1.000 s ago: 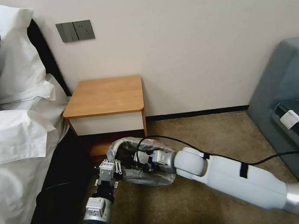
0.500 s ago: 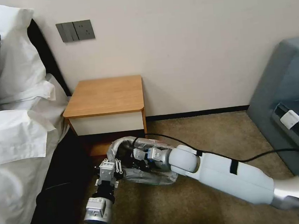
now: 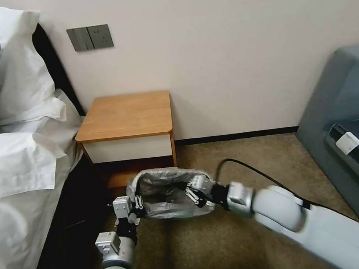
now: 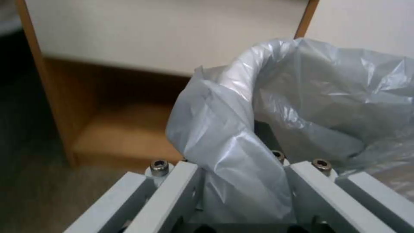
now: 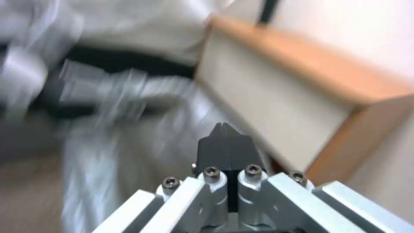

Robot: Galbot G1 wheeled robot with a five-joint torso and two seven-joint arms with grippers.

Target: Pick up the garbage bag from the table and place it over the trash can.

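The grey crinkly garbage bag (image 3: 168, 194) stands open-mouthed on the carpet in front of the table (image 3: 127, 114), draped over the trash can, which is hidden under it. My left gripper (image 3: 137, 205) is at the bag's left edge; in the left wrist view its fingers (image 4: 310, 174) stand apart with a fold of the bag (image 4: 233, 136) lying between them. My right gripper (image 3: 189, 192) is at the bag's right rim, reaching in from the right. Its black pads (image 5: 224, 142) are pressed together with nothing seen between them.
A bed with white pillows (image 3: 18, 157) borders the left side. A grey sofa (image 3: 345, 115) stands at the right. The wall and its dark skirting (image 3: 238, 136) run behind the table. A black cable (image 3: 254, 172) trails from my right arm over the brown carpet (image 3: 223, 248).
My right arm has drawn back to the right, bringing its gripper out of the bag's mouth to the right rim. My left gripper has moved down slightly. The bag's mouth now shows open.
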